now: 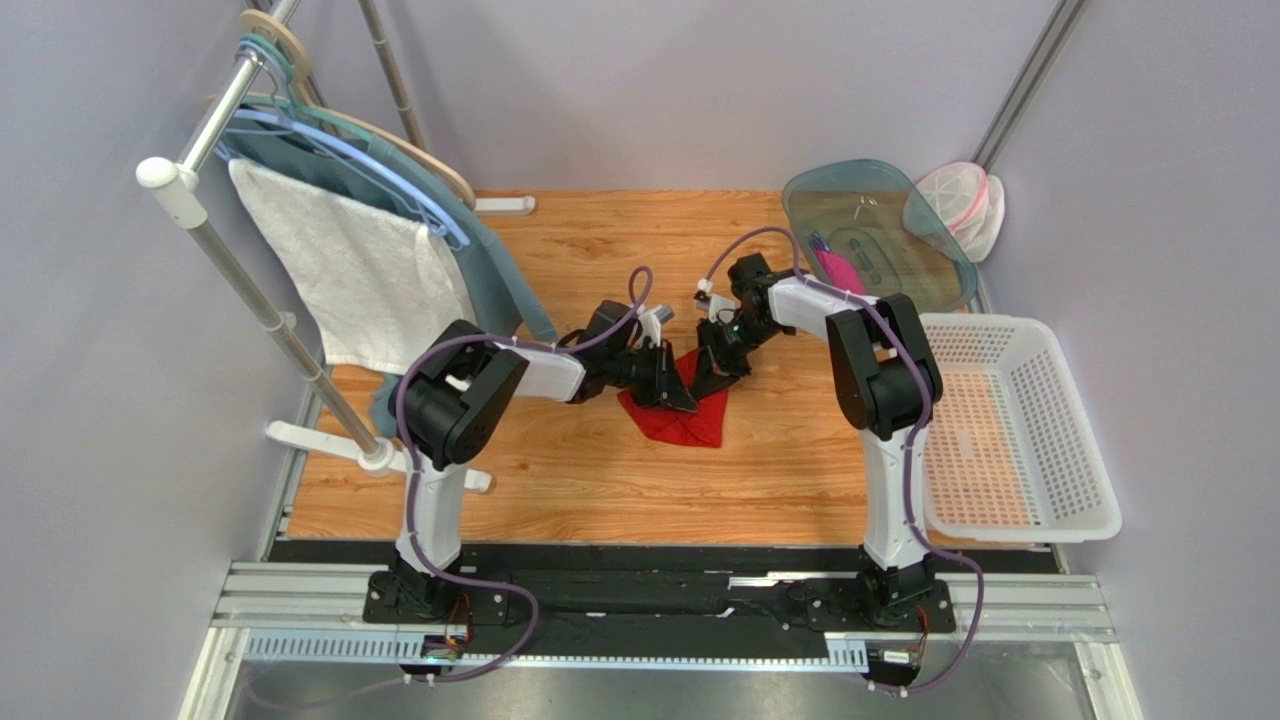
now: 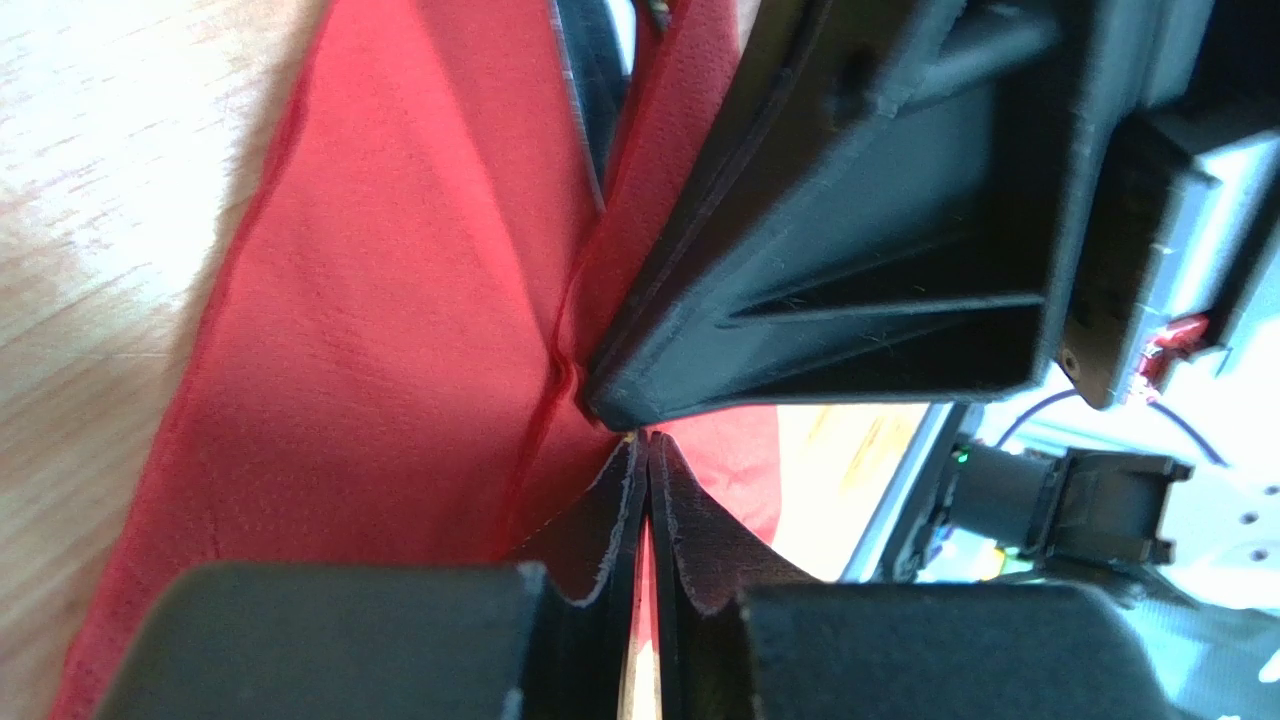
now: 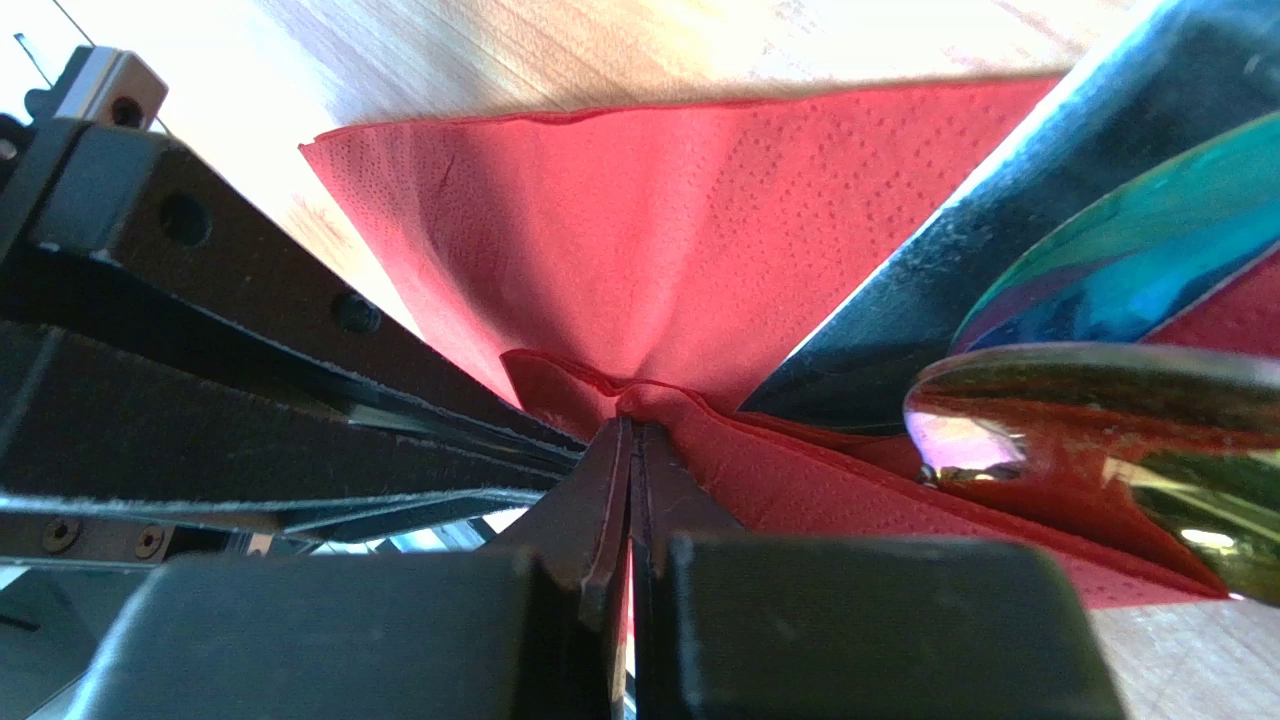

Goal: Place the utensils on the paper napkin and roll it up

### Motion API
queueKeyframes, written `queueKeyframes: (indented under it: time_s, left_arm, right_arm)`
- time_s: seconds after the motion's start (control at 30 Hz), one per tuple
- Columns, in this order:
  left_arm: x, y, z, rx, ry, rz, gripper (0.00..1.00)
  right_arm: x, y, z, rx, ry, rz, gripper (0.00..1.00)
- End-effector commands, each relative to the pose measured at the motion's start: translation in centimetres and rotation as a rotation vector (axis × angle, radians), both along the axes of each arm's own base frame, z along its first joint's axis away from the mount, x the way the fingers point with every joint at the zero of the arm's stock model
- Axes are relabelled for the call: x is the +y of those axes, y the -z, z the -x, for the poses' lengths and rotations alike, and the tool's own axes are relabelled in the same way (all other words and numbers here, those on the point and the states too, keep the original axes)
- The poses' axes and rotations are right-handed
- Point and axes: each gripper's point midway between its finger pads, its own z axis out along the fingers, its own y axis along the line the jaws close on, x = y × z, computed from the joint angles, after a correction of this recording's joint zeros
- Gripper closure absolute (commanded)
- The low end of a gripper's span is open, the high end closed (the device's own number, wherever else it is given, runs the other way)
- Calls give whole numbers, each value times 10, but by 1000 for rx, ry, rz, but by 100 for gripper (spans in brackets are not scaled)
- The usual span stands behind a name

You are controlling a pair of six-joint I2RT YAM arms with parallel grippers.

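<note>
**Napkin gripped by both claws; roll not yet formed**

Napkin (image 1: 687, 416) location: middle of the bench (image 1: 601, 480), between the two arms. From above it shows as a crumpled, roughly triangular red patch, not a flat square.

Utensils (image 3: 1082, 398): they lie on the red paper just beside the right claw (image 3: 631, 435). A rounded shiny bowl and a long flat blade are visible; the total count cannot be told.

Claw states:
- Left claw (image 2: 643, 450): clenched, with only a thin sliver between the pads. A crease of the napkin runs into the tips, so it appears to pinch the paper.
- Right claw: clenched, with a puckered fold of the napkin caught at the tips.

The two claws meet nearly tip to tip over the same part of the sheet.

Progress, as judged:
1. Placing the utensils appears done.
2. Rolling is at its start. One edge is lifted and bunched, but no wrap around the utensils is visible.
3. Remaining: carry the gripped edge over the utensils and turn the paper into a roll.
</note>
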Motion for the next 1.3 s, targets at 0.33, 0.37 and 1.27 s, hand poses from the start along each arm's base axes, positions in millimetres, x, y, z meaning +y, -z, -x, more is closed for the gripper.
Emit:
queueKeyframes:
  time_s: [0.33, 0.37, 1.27]
  left_arm:
    - [6, 32, -9, 100, -99, -82, 99]
    - [6, 34, -9, 107, -101, -88, 100]
    - [8, 31, -11, 109, -116, -109, 99]
  right_arm:
    - [-12, -33, -32, -116, 64, 62, 82]
    - [-11, -39, -34, -113, 98, 62, 81]
    - [-19, 21, -14, -34, 135, 230, 98]
